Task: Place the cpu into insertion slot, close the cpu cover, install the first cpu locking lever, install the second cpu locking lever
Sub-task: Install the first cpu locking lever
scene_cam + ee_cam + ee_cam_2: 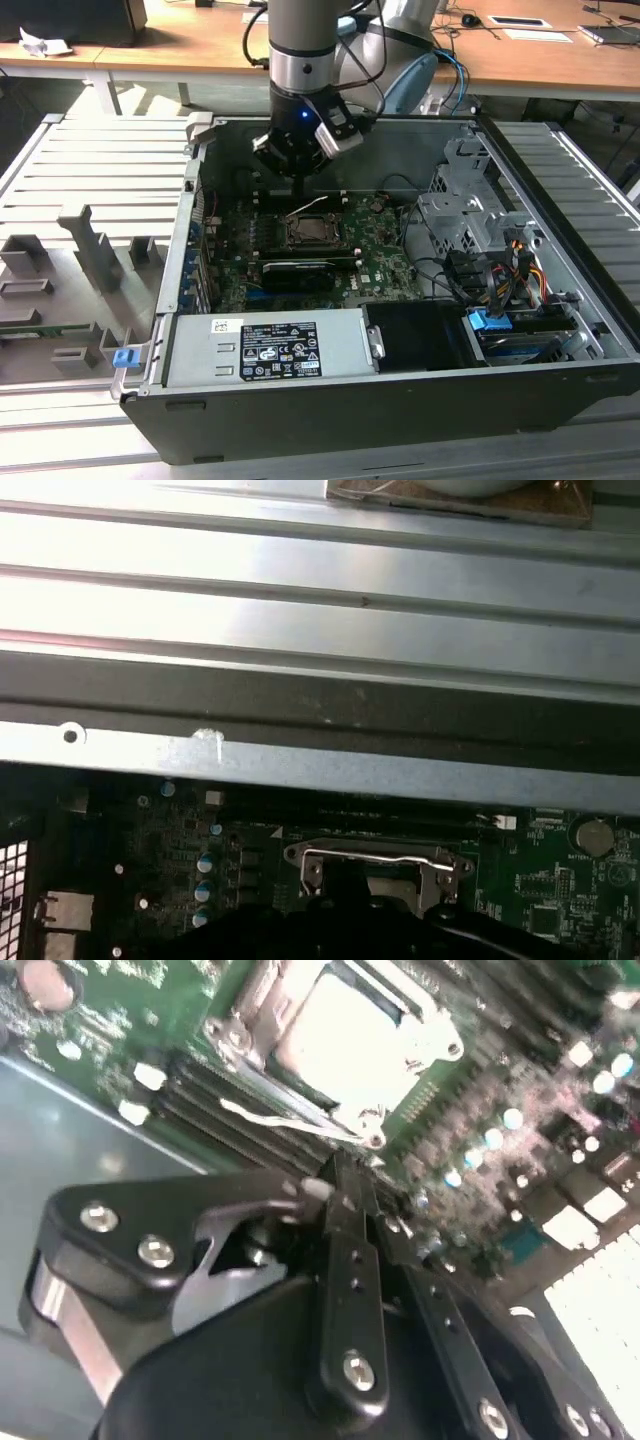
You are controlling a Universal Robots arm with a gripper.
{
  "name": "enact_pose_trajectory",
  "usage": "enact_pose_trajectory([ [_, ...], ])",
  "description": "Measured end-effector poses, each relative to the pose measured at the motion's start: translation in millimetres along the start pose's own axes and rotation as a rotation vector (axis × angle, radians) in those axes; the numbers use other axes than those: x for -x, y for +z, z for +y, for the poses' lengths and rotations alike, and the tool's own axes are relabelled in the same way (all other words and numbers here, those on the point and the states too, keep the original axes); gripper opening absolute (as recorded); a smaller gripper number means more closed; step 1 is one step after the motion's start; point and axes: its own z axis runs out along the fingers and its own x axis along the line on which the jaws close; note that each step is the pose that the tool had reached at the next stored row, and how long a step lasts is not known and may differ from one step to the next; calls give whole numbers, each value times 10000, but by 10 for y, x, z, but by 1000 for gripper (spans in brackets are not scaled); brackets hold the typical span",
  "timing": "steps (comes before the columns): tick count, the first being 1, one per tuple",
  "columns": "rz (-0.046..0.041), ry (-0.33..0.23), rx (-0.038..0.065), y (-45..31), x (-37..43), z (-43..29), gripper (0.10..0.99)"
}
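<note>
While the arm is reaching down into the open computer case point(560, 300), the gripper point(301, 186) is hanging just above the motherboard point(385, 262), at the far edge of the cpu socket point(309, 232) as the exterior view shows it. In the second wrist view the gripper point(340, 1182) is showing its black fingers point(348, 1260) pressed together with no gap and nothing between them, their tips sitting right beside a thin wire locking lever point(290, 1120) that is standing up off the socket's edge. The same lever point(308, 208) is slanting pale and raised over the socket in the exterior view.

Inside the socket the cpu point(350, 1045) is lying flat, its pale metal top showing through the square window of the cpu cover point(405, 990), which is lying down around it. In the first wrist view the cover point(375, 865) is appearing as a silvery frame on the green board, with the case's grey metal wall point(320, 770) just beyond the socket.

A long black card point(300, 272) is lying on the near side of the socket, and the power supply point(270, 350) with its white label is sitting nearer still, against the case's front wall.
</note>
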Motion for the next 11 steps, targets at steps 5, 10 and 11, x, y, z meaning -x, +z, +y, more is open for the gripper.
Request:
enact_pose_trajectory([
  [5,-37,108,354,26,20,-3,106],
  [10,-38,174,359,119,73,-12,106],
  [11,-38,173,359,137,91,-14,106],
])
